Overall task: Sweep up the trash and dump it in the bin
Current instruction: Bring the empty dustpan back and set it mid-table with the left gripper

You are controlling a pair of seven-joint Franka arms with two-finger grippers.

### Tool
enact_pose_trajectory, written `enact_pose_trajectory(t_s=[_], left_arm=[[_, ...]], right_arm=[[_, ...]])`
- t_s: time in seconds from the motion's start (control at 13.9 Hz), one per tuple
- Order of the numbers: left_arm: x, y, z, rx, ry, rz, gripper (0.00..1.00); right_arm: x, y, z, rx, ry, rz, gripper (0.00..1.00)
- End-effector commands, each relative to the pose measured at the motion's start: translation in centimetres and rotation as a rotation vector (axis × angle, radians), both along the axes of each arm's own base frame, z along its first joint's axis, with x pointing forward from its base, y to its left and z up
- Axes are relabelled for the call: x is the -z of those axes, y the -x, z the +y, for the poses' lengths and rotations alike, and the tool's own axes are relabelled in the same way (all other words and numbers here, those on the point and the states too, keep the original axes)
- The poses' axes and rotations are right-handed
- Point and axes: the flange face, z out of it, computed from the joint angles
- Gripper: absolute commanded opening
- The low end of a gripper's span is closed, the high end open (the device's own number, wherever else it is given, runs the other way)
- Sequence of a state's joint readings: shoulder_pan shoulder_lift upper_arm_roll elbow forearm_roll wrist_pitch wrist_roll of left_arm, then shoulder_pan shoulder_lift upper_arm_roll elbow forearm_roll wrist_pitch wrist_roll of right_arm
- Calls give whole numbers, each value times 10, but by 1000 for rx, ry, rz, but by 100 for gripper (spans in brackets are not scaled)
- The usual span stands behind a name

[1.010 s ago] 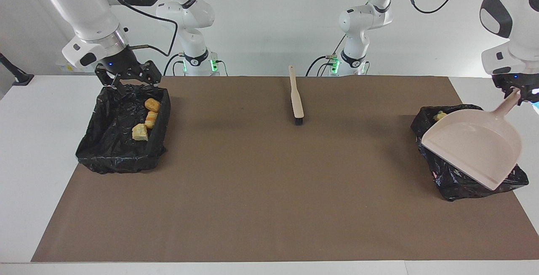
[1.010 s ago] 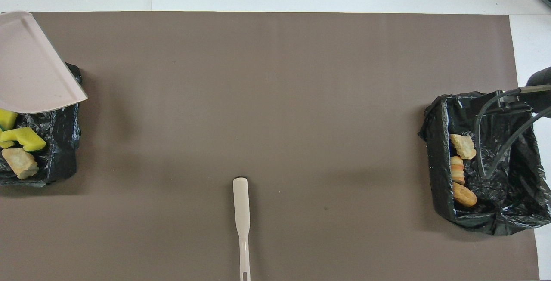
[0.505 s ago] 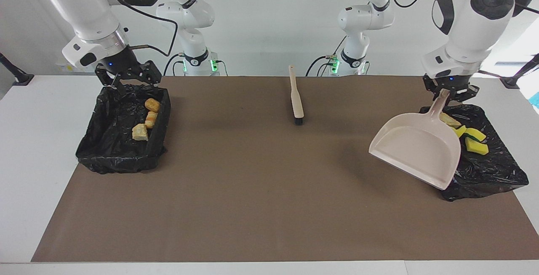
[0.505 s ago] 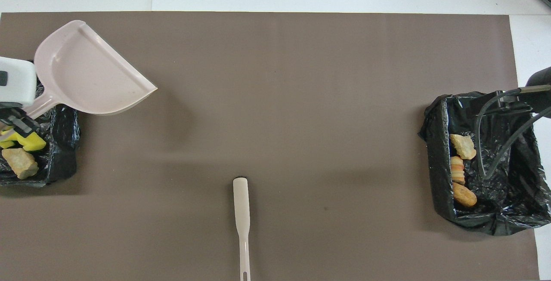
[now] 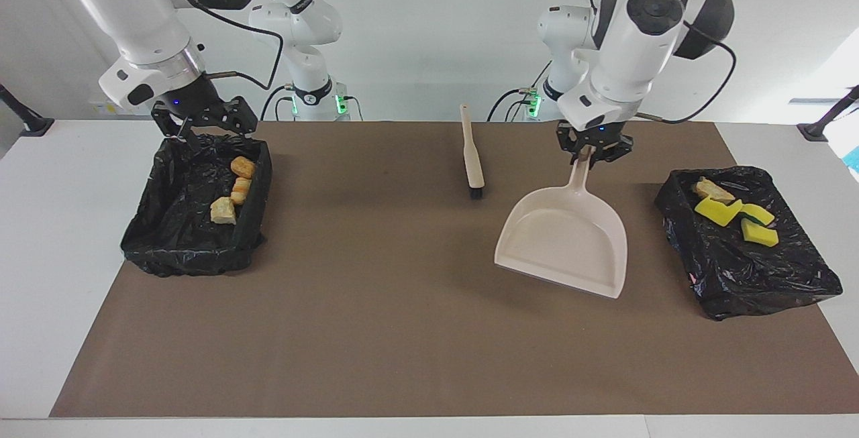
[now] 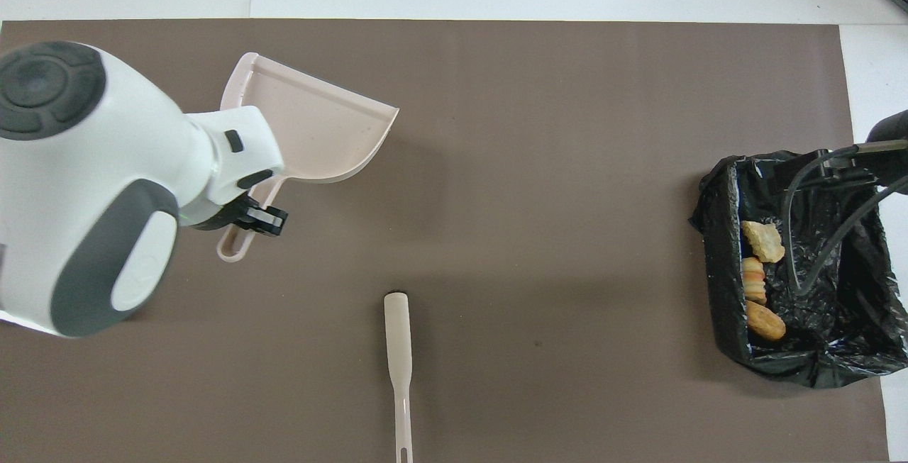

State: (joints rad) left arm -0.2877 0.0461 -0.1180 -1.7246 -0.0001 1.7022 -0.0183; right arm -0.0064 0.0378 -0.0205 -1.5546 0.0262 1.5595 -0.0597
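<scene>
Facing view: left gripper (image 5: 593,153) clenched on dustpan (image 5: 564,240) over mat (image 5: 376,304); brush (image 5: 472,155) beside; right gripper (image 5: 201,126) spread above bin (image 5: 181,237).

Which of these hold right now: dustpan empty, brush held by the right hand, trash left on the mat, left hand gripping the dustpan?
1. The dustpan is empty. True.
2. The right hand holds the brush. False: the brush lies on the mat; that hand is open over the bin.
3. Trash lies loose on the mat. False: none shows there.
4. The left hand grips the dustpan's handle. True.
</scene>
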Motion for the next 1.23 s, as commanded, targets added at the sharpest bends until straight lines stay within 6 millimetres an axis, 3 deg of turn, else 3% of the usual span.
enact_pose_trajectory(t_s=[0.0,0.22,0.36,0.65,1.15], left_arm=[[29,13,-45,-69,47,-31,0],[80,17,-110,-122,68,-39,0],[105,15,-127,-127,85,-33,0],[145,19,-121,-137,80,1,0],[170,28,-117,-192,117,21,0]], right_arm=[[-3,1,0,19,-16,-10,100],[-4,1,0,19,-16,-11,100],[-4,1,0,19,-16,-11,100],[-3,1,0,19,-16,-10,100],[-3,1,0,19,-16,-10,100]])
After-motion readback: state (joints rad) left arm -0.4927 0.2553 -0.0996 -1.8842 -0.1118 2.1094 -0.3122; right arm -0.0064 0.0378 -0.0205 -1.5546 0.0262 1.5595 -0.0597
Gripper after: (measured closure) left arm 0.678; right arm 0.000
